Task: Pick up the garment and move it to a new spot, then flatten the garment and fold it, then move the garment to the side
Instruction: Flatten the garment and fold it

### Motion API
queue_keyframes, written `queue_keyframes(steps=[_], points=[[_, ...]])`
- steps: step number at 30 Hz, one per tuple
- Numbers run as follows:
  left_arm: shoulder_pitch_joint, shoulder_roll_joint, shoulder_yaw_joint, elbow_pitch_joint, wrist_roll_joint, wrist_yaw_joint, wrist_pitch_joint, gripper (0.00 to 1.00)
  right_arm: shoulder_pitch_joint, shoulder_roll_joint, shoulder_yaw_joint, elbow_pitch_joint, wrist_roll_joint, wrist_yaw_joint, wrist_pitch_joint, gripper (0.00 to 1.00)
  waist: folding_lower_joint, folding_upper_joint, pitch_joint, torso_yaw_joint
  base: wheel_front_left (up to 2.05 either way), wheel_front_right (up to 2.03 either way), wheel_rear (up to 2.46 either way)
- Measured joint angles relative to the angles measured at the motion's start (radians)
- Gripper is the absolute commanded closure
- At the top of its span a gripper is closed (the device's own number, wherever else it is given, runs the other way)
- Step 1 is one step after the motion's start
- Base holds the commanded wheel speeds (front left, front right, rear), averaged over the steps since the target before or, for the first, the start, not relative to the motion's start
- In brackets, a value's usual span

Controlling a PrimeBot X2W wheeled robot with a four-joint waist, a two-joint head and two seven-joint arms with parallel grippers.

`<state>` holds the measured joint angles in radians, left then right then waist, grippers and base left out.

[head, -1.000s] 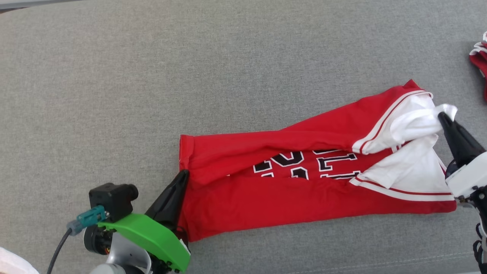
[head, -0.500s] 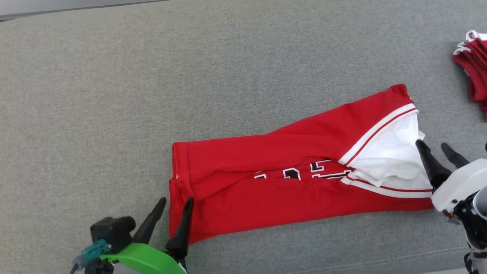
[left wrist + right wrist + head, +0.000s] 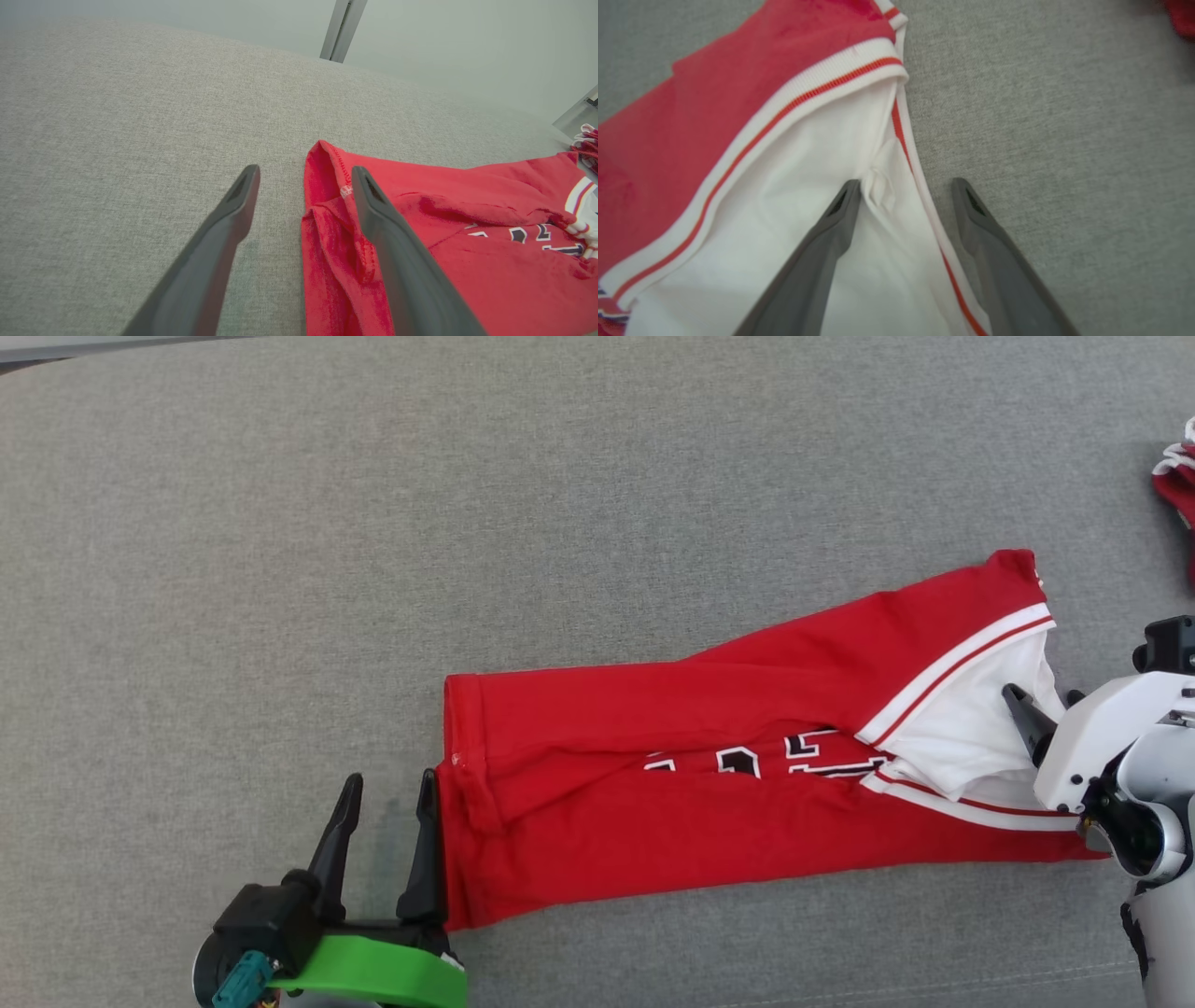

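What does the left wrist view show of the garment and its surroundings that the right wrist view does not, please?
Left wrist view: the left gripper, open, one finger over the stitched red hem of the garment; black-and-white lettering; a metal post in the background.
Right wrist view: the right gripper, open, one finger over the white lining beside a small bunched fold, the other over bare cloth; the red-striped white trim.
Shared: the red garment lying on the grey fabric surface, held by neither gripper.

one garment [image 3: 709, 709], one red pile [image 3: 1178, 485], one left gripper [image 3: 390, 777], one right gripper [image 3: 1041, 693].
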<state>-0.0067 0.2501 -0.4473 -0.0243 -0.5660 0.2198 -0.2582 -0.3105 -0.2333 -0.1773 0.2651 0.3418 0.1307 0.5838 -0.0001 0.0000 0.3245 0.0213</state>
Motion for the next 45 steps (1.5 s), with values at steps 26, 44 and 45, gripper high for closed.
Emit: queue_keyframes(steps=[26,44,45], points=[[0.12,-0.199,0.25,0.086,0.171,-0.207,-0.004,0.0,-0.033,-0.2,-0.185,-0.201,0.206,0.0,0.117,1.0,0.0,0.0,-0.139,0.049,0.0,0.0,0.0],[0.116,-0.2,0.234,0.13,0.173,-0.203,-0.004,0.0,0.12,0.176,0.281,-0.162,0.117,0.0,-0.064,1.0,0.0,0.0,-0.146,0.063,0.0,0.0,0.0],[0.116,-0.2,0.234,0.133,0.176,-0.203,-0.004,0.0,0.118,0.179,0.287,-0.143,0.118,0.0,-0.082,1.0,0.0,0.0,-0.148,0.062,0.0,0.0,0.0]])
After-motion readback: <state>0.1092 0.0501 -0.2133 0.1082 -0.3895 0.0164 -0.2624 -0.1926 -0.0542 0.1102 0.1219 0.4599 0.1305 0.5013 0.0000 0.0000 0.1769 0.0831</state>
